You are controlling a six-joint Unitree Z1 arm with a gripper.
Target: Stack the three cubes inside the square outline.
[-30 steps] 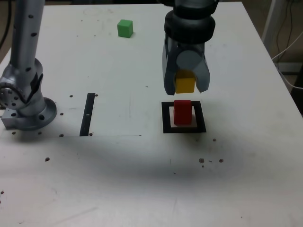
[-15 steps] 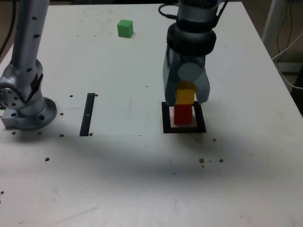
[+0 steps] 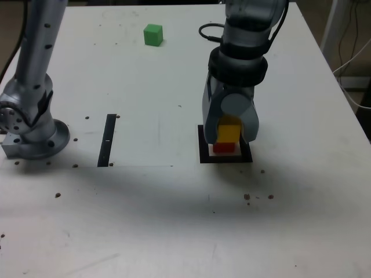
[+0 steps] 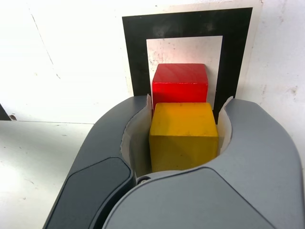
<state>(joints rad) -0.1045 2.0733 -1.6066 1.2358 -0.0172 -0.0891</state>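
Note:
My gripper [image 3: 229, 132] is shut on the yellow cube [image 3: 228, 131] and holds it low over the red cube [image 3: 224, 147]. That red cube stands inside the black square outline [image 3: 203, 152]. In the wrist view the yellow cube [image 4: 183, 136] sits squeezed between the grey jaws, with the red cube [image 4: 180, 87] just beyond it inside the square outline [image 4: 136, 52]. Whether yellow rests on red I cannot tell. The green cube [image 3: 153, 34] lies alone at the far side of the table.
The arm's grey base [image 3: 32, 124] stands at the exterior view's left. A narrow black strip [image 3: 107, 139] lies between the base and the outline. Small dark specks dot the white table [image 3: 174, 220]. Cables hang off the table's right edge.
The gripper has come down with the yellow cube, from well above the red cube to right on top of it. Its jaws stay closed on the cube.

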